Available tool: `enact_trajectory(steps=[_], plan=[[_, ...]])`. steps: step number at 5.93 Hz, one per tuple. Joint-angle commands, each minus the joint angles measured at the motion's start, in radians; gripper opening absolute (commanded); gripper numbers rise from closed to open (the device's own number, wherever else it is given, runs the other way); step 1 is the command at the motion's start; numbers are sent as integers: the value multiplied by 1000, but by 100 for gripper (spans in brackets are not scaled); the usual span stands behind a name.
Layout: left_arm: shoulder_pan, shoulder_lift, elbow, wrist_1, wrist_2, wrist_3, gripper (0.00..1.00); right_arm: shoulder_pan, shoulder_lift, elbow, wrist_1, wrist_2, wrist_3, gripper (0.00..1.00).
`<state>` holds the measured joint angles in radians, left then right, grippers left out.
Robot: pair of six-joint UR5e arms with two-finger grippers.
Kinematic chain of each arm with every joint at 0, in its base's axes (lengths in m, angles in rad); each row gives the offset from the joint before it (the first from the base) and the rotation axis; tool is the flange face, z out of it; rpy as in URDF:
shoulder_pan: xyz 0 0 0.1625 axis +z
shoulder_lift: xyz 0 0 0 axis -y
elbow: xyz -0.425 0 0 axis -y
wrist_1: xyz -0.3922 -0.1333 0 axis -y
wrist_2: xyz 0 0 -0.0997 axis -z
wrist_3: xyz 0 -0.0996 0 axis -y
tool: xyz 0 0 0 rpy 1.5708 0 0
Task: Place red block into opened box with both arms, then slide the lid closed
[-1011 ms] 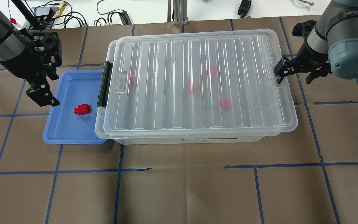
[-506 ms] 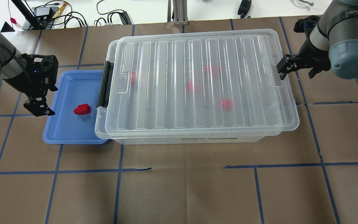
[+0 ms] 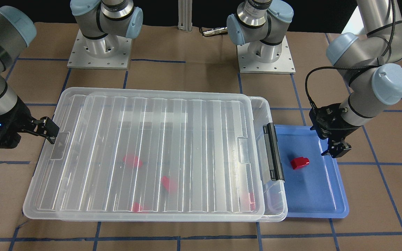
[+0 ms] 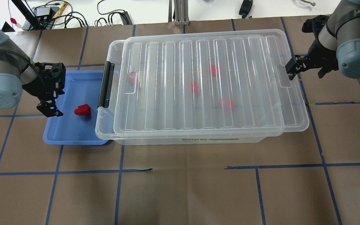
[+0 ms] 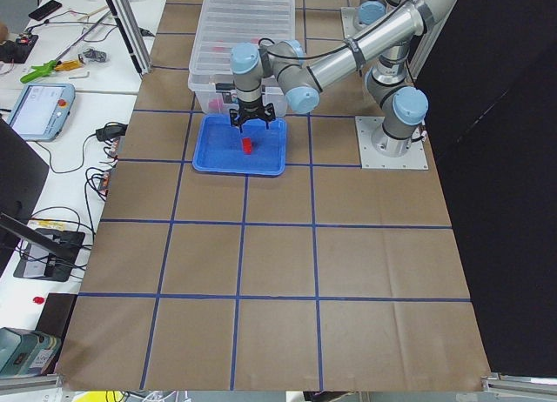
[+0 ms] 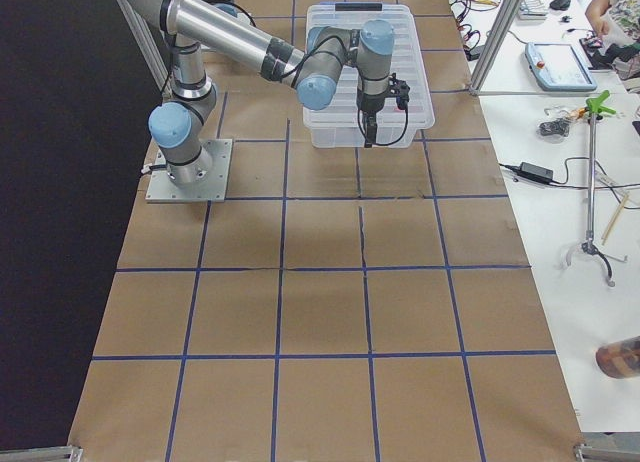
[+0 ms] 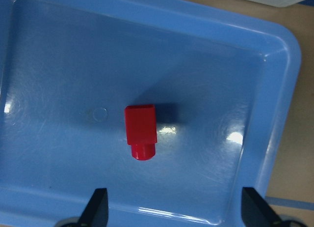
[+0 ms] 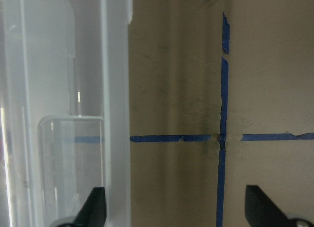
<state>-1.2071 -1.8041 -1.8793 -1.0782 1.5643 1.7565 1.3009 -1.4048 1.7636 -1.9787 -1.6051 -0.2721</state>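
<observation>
Red block lies in blue tray; lid partly slid off box, pick step in hand.
Front view: left gripper hovers beside block. Overhead: right gripper at lid's end tab. Left wrist: jaws spread wide, block ahead; next, descend and grasp. Right wrist: jaws spread, holding nothing.
</observation>
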Motion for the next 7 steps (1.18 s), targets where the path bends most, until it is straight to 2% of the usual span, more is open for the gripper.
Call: enact_trajectory(steps=[1, 3, 4, 5, 6, 7], plan=[[-11, -127, -32, 149, 0, -3, 95, -44, 1, 0, 0, 1, -32, 100], [-38, -147, -49, 190, -1, -12, 95, -93, 12, 0, -43, -1, -143, 100], [-40, -156, -46, 205, -3, -15, 91, -121, 15, 0, -49, -1, -165, 100], [-40, -162, -46, 218, -3, -12, 80, -161, 17, 0, -49, -1, -209, 100], [-42, -164, -46, 218, -1, -11, 42, -188, 17, 0, -51, 1, -229, 100], [-42, -161, -40, 219, -1, -11, 9, -219, 23, -1, -51, 1, -245, 100]])
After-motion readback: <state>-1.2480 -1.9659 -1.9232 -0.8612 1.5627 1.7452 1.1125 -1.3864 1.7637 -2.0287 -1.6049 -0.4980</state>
